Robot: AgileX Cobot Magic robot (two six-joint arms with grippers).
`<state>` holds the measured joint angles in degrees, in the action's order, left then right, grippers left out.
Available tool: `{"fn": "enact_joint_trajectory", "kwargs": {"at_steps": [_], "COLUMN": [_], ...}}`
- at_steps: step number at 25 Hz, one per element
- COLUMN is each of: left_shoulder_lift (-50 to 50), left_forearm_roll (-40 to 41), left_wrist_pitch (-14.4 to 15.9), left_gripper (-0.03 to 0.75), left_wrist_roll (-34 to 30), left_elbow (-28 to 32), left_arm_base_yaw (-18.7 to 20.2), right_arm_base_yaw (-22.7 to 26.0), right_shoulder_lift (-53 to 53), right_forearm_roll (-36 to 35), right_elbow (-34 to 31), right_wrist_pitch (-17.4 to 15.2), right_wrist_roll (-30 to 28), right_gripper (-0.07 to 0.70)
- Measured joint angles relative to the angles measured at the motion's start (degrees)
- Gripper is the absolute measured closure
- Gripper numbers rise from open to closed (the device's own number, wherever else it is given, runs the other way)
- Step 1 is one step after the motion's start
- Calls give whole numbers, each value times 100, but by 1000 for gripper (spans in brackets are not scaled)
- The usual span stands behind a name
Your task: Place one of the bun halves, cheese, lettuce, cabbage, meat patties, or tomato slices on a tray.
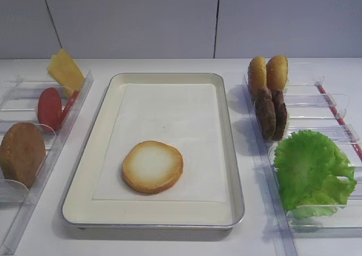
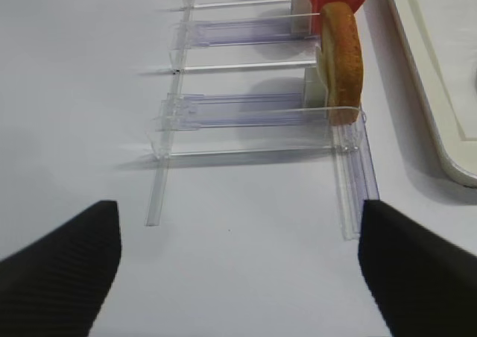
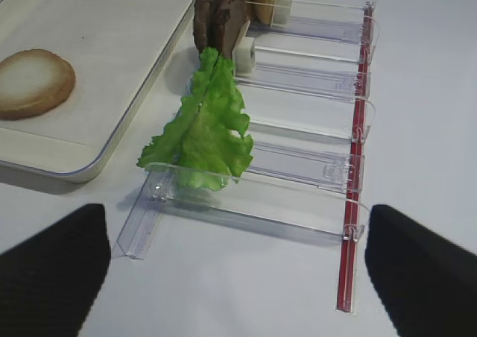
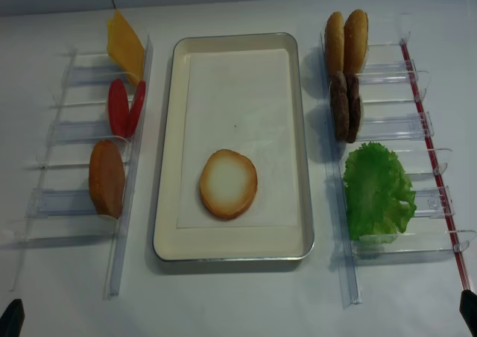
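Observation:
A flat bun half (image 1: 153,166) lies cut face up on the paper liner of the cream tray (image 1: 237,171), toward its near end. The left rack holds yellow cheese (image 1: 65,70), red tomato slices (image 1: 50,109) and a domed brown bun (image 1: 21,154). In the right rack stand two more buns (image 1: 267,73), two dark meat patties (image 1: 270,114) and the green lettuce (image 1: 311,171). No cabbage is in view. My left gripper (image 2: 238,225) hangs open over bare table short of the left rack. My right gripper (image 3: 237,225) is open and empty, just short of the lettuce (image 3: 205,124).
Clear plastic racks flank the tray, one on the left (image 4: 74,203) and one on the right (image 4: 417,128). A red strip (image 3: 356,165) runs along the right rack's outer edge. White table surface surrounds everything, with a wall behind.

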<state>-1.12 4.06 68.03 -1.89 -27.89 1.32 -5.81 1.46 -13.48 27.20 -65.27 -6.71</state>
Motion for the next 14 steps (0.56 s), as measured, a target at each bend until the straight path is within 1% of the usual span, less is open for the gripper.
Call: {"fn": "enact_joint_trajectory", "kwargs": {"at_steps": [14], "left_shoulder_lift": [0], "left_forearm_roll": [0], "left_wrist_pitch": [0], "left_gripper": [112], "left_wrist_roll": [0], "left_elbow": [0], "left_arm_base_yaw": [0], "right_arm_base_yaw": [0], "right_shoulder_lift": [0], "right_forearm_roll": [0], "right_elbow": [0], "right_wrist_pitch": [0], "right_wrist_roll": [0], "right_gripper": [-60]}}
